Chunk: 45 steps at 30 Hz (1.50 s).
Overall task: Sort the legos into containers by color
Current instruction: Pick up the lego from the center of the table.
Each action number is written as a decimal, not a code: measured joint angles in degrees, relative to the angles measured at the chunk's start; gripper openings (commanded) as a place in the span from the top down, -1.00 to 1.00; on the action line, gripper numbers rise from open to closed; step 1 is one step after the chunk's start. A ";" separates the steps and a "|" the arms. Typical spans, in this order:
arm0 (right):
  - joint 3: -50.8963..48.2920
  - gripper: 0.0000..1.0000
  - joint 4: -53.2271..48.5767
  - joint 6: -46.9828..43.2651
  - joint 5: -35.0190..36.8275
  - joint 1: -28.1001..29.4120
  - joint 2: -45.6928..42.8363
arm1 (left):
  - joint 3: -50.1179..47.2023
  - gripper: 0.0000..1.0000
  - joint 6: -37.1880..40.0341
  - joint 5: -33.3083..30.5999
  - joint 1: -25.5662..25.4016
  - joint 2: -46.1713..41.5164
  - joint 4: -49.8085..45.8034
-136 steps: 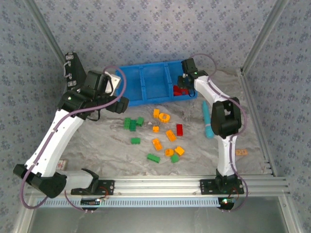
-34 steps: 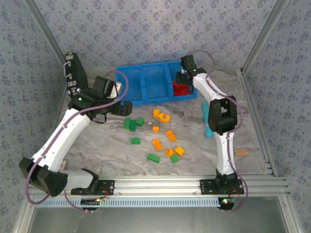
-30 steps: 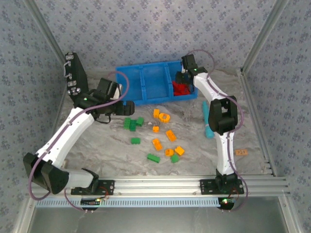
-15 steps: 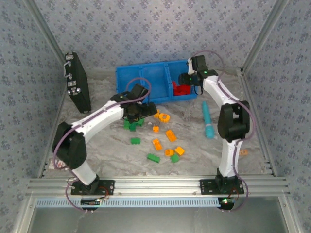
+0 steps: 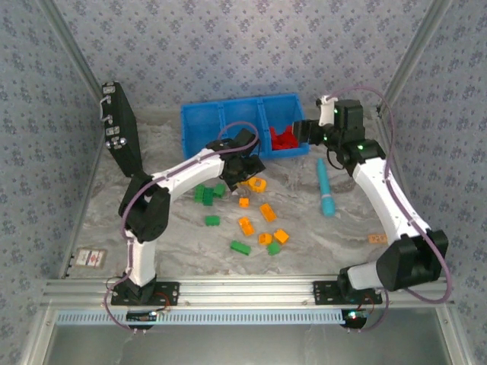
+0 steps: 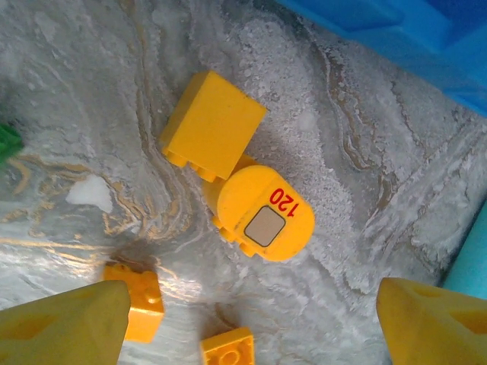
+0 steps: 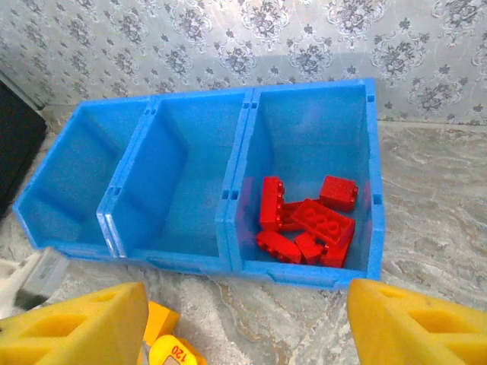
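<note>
The blue bin [image 5: 228, 129] stands at the back with three containers side by side. Its right container [image 7: 365, 167] holds several red legos [image 7: 308, 220]; the other two look bare. My left gripper [image 5: 247, 167] hovers open over a square orange brick [image 6: 213, 125] and a rounded orange piece marked 120 [image 6: 266, 213], nothing between its fingers [image 6: 65, 323]. Two smaller orange bricks [image 6: 137, 300] lie closer to those fingers. My right gripper [image 5: 300, 131] hangs open just right of the red container, holding nothing. Green legos [image 5: 204, 192] and more orange legos [image 5: 268, 211] are scattered mid-table.
A teal stick [image 5: 326, 188] lies right of the bricks, beside my right arm. A black flat case [image 5: 122, 129] leans at the back left wall. Metal frame rails border the table at the front and sides.
My left arm has swung from the left side rightward to above the orange bricks. My right gripper has drawn back to the right from over the red compartment, and its jaws have widened.
</note>
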 measured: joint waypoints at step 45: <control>-14.29 -0.53 -3.13 0.02 0.96 0.11 -18.93 | 9.73 -0.24 -16.98 -1.46 -2.97 13.90 -3.19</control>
